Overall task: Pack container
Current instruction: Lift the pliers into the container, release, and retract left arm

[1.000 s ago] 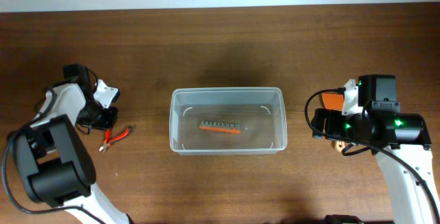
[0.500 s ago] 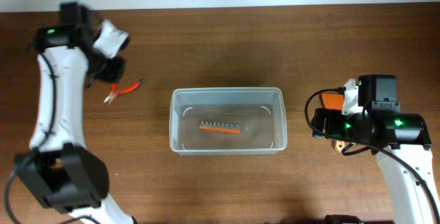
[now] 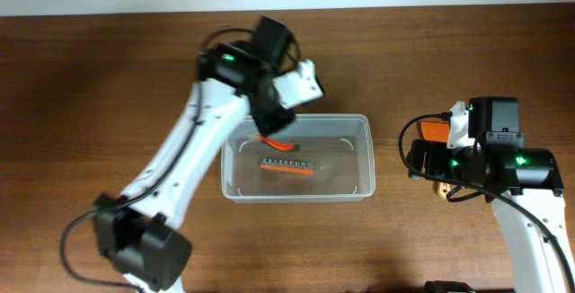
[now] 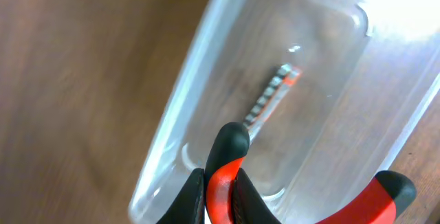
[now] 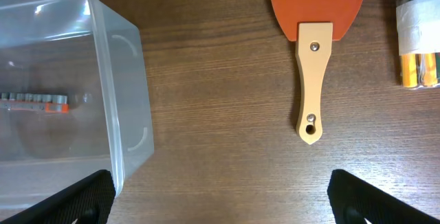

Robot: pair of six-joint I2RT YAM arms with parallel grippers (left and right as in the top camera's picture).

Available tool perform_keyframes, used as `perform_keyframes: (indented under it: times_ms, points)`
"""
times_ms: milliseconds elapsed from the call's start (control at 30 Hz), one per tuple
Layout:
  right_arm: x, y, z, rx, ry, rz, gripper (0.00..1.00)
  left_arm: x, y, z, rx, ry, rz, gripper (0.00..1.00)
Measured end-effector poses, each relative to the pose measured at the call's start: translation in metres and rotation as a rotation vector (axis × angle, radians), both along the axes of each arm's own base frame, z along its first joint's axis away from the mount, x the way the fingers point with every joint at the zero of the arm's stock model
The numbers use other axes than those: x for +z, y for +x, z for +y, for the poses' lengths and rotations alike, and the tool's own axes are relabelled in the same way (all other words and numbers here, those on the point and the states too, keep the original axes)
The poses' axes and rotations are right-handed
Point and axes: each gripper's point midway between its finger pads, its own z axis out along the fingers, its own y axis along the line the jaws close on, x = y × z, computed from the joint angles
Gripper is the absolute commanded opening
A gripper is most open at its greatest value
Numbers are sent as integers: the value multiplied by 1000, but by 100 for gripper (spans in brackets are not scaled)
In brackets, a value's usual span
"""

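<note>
The clear plastic container (image 3: 359, 127) sits mid-table and holds an orange and grey bit strip (image 3: 287, 166). The container also shows in the left wrist view (image 4: 206, 66) and in the right wrist view (image 5: 124, 86). My left gripper (image 3: 274, 131) is shut on red-and-black handled pliers (image 4: 230, 165) and holds them over the container's back left part. My right gripper (image 5: 218, 200) is open and empty, over bare table right of the container.
An orange spatula with a wooden handle (image 5: 313, 80) lies right of the container, partly under my right arm in the overhead view (image 3: 433, 131). A clear packet with yellow pieces (image 5: 419, 45) lies at the far right.
My left arm has swung from the far left of the table to above the container, carrying the pliers. The right arm has not moved.
</note>
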Motion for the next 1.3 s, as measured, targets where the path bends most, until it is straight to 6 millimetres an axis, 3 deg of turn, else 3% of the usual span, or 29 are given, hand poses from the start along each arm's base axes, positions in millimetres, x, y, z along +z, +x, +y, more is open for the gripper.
perform_keyframes:
  times_ms: [133, 300, 400, 533, 567, 633, 700, 833, 967, 1067, 1200, 1300]
  points:
    - [0, 0, 0, 0, 0, 0, 99, -52, -7, -5, -30, 68, 104, 2]
    - [0, 0, 0, 0, 0, 1, 99, -120, -17, 5, -31, 170, 253, 3]
    - [0, 0, 0, 0, 0, 1, 99, -142, -21, 7, -31, 200, 304, 4]
    - [0, 0, 0, 0, 0, 1, 99, -147, -21, 7, -33, 205, 313, 7]
    - [0, 0, 0, 0, 0, 1, 99, -147, -22, 7, -34, 206, 314, 21]
    - [0, 0, 0, 0, 0, 1, 99, -147, -21, 8, -42, 207, 312, 70]
    - [0, 0, 0, 0, 0, 1, 99, -147, -23, 8, -39, 210, 319, 99]
    - [0, 0, 0, 0, 0, 1, 99, -144, -26, 13, -29, 233, 331, 99]
    - [0, 0, 0, 0, 0, 1, 99, -129, -14, 14, 12, 251, 284, 99]
    - [0, -1, 0, 0, 0, 3, 99, -97, 2, 16, 60, 250, 188, 99]
    - [-1, -3, 0, 0, 0, 12, 99, -22, 22, 24, 143, 171, -1, 99]
    - [3, -7, -1, -4, -8, 26, 99, 42, 26, 52, 240, 101, -141, 99]
